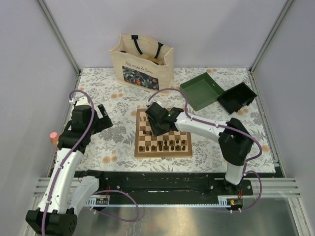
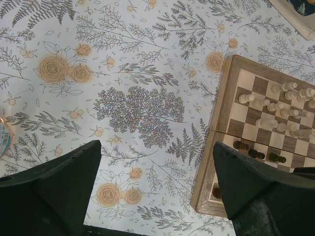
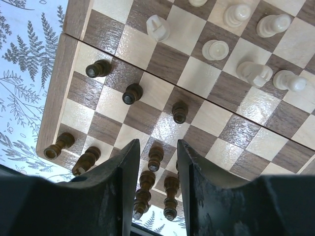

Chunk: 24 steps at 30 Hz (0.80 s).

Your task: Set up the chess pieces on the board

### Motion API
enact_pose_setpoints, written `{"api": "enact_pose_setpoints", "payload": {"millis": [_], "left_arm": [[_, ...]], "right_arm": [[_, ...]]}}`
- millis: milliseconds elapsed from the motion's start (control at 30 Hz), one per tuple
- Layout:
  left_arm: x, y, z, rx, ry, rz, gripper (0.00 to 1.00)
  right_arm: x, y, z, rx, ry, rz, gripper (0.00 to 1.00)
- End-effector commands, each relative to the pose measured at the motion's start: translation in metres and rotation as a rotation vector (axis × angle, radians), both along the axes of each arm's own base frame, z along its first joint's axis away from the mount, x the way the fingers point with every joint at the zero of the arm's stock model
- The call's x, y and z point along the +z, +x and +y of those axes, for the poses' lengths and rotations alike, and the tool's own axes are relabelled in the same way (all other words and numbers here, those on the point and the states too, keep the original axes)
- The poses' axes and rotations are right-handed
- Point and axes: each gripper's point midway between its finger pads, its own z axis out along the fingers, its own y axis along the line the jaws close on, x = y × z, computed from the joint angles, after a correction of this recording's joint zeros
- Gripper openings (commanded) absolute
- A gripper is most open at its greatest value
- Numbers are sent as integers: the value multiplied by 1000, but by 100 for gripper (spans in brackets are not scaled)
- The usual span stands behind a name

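Note:
The board (image 1: pixel 139 153) lies in the middle of the flowered cloth. Dark pieces (image 1: pixel 165 145) stand in its near rows and pale pieces (image 1: pixel 143 119) at its far left. My right gripper (image 1: pixel 156 126) hovers over the board's left half. In the right wrist view its jaws (image 3: pixel 157 145) are narrowly open and grip nothing. They stand above several upright dark pieces (image 3: pixel 155 158), with pale pieces (image 3: pixel 256 72) farther off. My left gripper (image 1: pixel 103 118) is wide open and empty over the cloth (image 2: pixel 155 147), left of the board's edge (image 2: pixel 221 113).
A printed tote bag (image 1: pixel 142 61) stands at the back. An open green box (image 1: pixel 199 91) and a black box (image 1: pixel 237 97) sit at the back right. A pink object (image 1: pixel 53 135) sits at the left edge.

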Motion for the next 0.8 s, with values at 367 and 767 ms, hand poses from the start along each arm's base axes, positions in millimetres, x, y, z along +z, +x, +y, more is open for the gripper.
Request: {"api": "enact_pose_setpoints", "payload": {"millis": [367,767], "left_arm": [[8,6,-1,-13,-6,-45,99],[7,7,-2,-12,-6,-39,99]], "right_arm": [[-3,28,0,-52,-3,-17,43],[-10,34,2,-52,-2,-6,39]]}}
